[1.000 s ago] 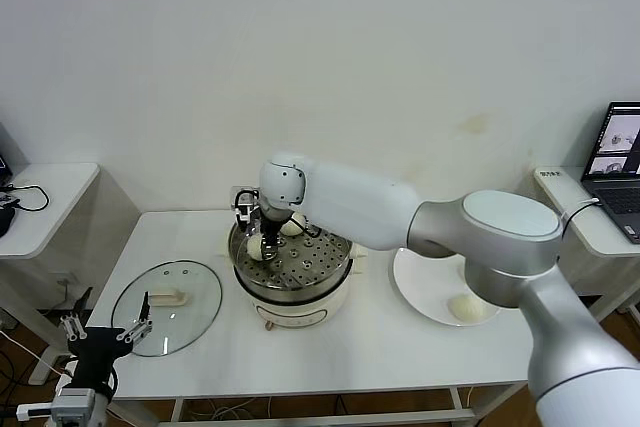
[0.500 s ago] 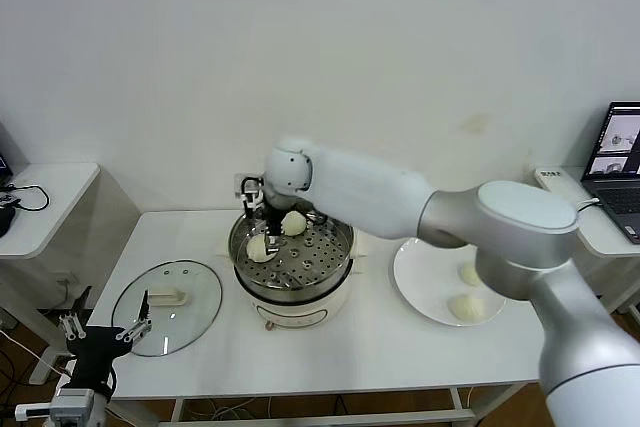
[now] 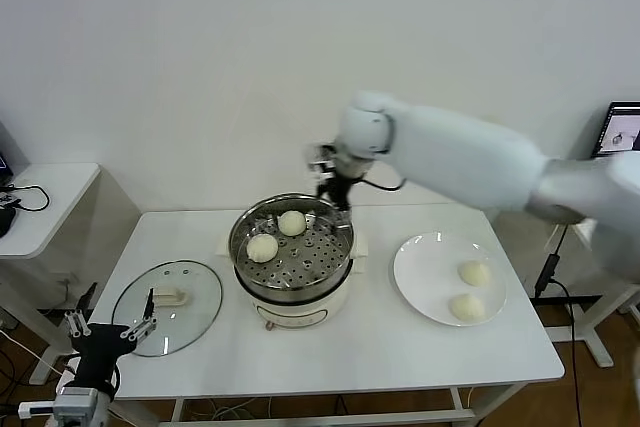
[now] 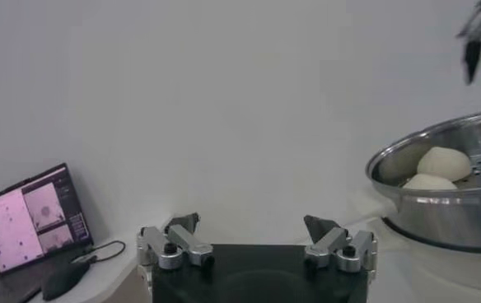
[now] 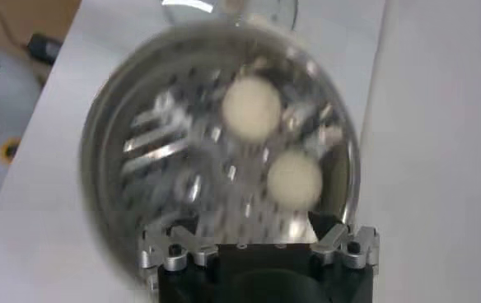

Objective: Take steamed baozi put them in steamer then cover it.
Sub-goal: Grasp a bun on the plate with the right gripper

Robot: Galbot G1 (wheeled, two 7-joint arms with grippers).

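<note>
The steamer [image 3: 286, 290] stands mid-table with two steamed baozi [image 3: 292, 223] [image 3: 262, 247] on its perforated tray. Two more baozi [image 3: 473, 273] [image 3: 464, 307] lie on the white plate [image 3: 425, 267] to the right. My right gripper [image 3: 330, 183] hangs open and empty just above the steamer's far right rim. In its wrist view, that gripper [image 5: 253, 230] looks down on the tray's two baozi [image 5: 252, 107] [image 5: 294, 179]. The cover [image 3: 167, 294] lies flat on the table at the left. My left gripper [image 3: 100, 333] is parked well above table height, off the table's front left corner, open [image 4: 255, 224] and empty.
A laptop [image 3: 625, 132] sits on a side table at the far right. Another side table [image 3: 40, 197] with cables stands at the left. The wall runs close behind the steamer. The left wrist view shows the steamer's side [image 4: 438, 210] and a laptop [image 4: 30, 218].
My right gripper has opened, left a baozi on the tray, risen and swung right to the steamer's far rim. The arm now leaves the plate uncovered. The left arm has barely moved.
</note>
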